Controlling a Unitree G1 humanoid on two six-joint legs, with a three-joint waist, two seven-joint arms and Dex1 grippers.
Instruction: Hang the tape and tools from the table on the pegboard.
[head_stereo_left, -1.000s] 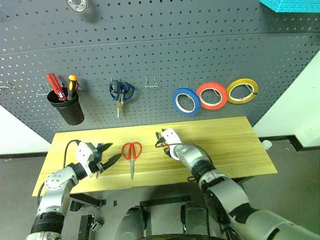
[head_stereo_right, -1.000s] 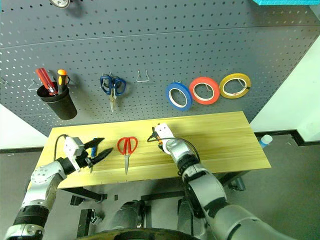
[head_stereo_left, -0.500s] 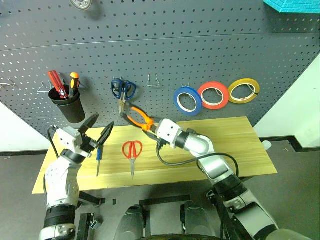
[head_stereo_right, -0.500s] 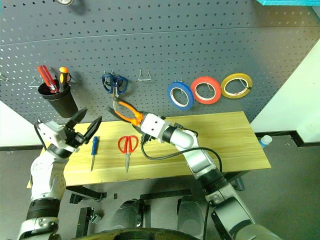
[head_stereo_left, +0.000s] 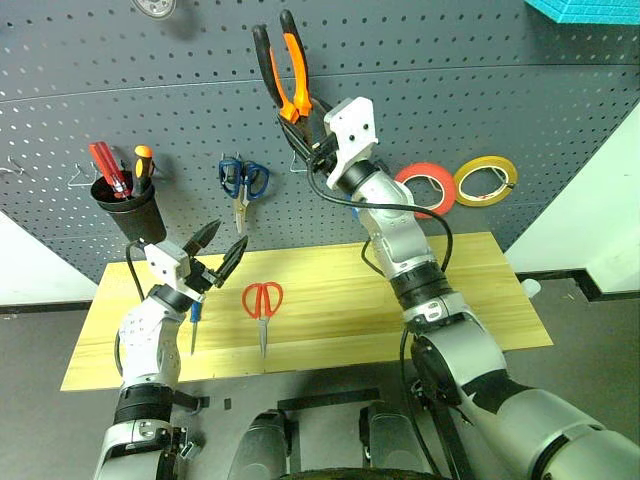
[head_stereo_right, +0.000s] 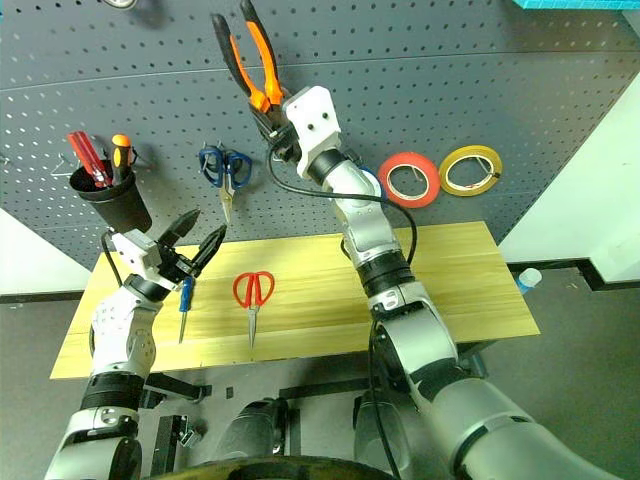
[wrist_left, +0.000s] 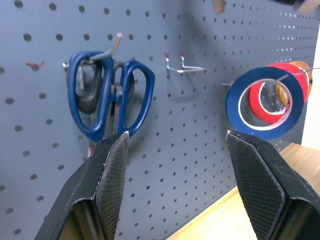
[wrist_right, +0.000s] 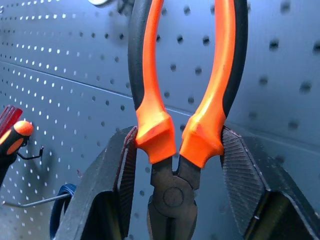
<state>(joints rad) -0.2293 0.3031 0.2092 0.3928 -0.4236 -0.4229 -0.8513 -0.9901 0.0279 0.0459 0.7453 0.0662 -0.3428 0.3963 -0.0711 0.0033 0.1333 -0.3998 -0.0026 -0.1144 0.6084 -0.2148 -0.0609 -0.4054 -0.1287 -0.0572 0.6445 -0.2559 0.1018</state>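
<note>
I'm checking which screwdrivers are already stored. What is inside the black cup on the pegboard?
Inside the black cup on the pegboard stand a red-handled tool and an orange-topped screwdriver, handles up. Their lower ends are covered by the cup's wall, as is anything deeper.

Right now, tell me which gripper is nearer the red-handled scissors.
Left. The left gripper is well above and to the left of the red-handled scissors on the table; the right gripper is up at the pegboard, holding the pliers.

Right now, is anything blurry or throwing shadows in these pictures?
Left wrist view: the blue-handled scissors are sharp and shadow the pegboard; left gripper fingers slightly soft. Right wrist view: the pliers are crisp, the board behind them blurred.
</note>
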